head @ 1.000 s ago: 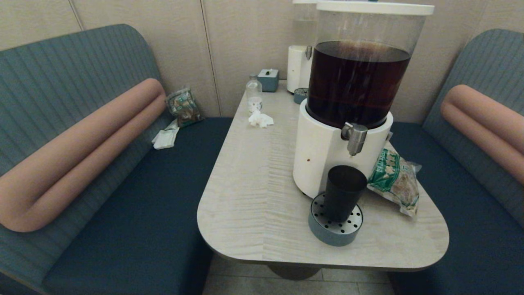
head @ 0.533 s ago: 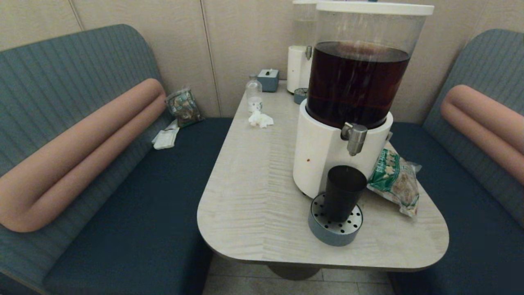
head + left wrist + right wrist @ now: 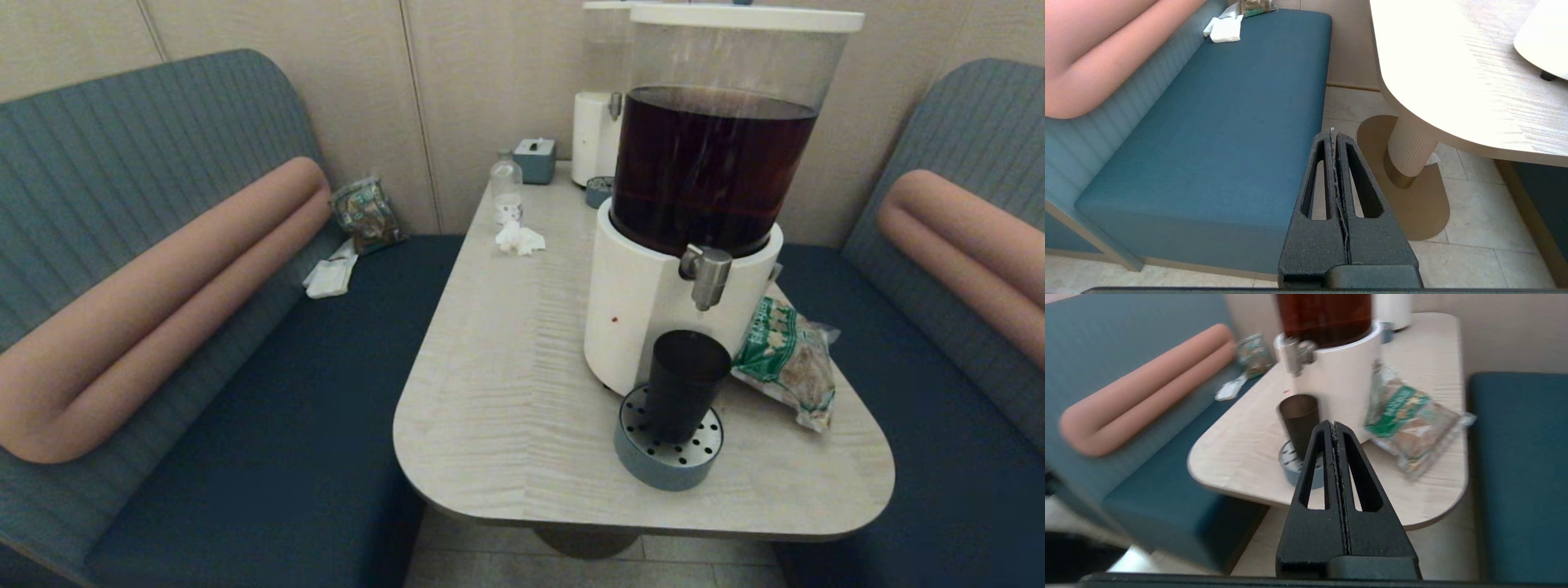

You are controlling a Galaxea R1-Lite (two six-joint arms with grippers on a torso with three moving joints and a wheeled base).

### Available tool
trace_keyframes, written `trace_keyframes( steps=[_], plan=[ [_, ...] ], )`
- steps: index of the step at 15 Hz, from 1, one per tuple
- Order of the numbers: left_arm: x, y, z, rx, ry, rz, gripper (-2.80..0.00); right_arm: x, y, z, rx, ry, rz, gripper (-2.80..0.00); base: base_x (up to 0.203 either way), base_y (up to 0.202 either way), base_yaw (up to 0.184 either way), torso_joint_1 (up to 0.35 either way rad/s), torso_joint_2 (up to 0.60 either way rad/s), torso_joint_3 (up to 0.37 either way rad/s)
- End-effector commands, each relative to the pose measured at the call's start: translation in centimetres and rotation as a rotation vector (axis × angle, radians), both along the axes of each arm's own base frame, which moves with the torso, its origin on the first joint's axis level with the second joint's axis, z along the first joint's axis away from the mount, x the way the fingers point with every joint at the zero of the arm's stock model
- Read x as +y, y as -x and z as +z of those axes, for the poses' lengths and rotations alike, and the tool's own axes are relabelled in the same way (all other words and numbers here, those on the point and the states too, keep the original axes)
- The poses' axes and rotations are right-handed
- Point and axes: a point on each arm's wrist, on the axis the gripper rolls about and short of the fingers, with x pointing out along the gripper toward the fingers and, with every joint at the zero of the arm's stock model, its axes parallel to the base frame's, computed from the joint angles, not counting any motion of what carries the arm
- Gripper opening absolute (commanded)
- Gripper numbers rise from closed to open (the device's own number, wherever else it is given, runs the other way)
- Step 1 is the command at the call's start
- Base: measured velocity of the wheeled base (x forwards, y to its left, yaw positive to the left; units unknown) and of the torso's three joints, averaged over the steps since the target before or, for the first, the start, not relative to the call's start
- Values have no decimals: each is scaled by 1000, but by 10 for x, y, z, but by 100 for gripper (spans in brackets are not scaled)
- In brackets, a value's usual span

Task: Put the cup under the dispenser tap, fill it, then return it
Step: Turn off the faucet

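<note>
A pale wood-grain tabletop (image 3: 506,392) stands between two blue booth benches. On it the small black tapered plastic cup (image 3: 686,384) stands upright on the round blue-grey drip tray with its perforated steel top (image 3: 665,453), directly below the short brushed-silver dispenser tap (image 3: 707,276). The cup has not shifted over the last second, so placement looks finished and filling appears to be next. The right hand (image 3: 1333,425) hangs in front of the tabletop edge, closed and empty, pointing toward the cup. The left hand (image 3: 1333,132), closed and empty, is parked low beside the bench.
</note>
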Motion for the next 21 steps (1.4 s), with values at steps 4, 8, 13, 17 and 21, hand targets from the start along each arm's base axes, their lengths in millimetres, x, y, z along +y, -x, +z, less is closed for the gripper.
trace_keyframes(
  steps=[4,8,13,17,21],
  plan=[
    [0,0,0,0,1,1,-280,2,6,-42,-57,165,-28,-280,0,0,0,0,0,0],
    [0,0,0,1,0,1,-280,2,4,-72,-84,236,-58,-280,0,0,0,0,0,0],
    [0,0,0,1,1,1,-280,0,-28,-109,-95,265,-148,-280,0,0,0,0,0,0],
    [0,0,0,1,0,1,-280,0,-41,-133,-77,268,-164,-280,0,0,0,0,0,0],
    [0,0,0,1,1,1,-280,-1,-43,-140,-52,276,-183,-280,0,0,0,0,0,0]
  ],
)
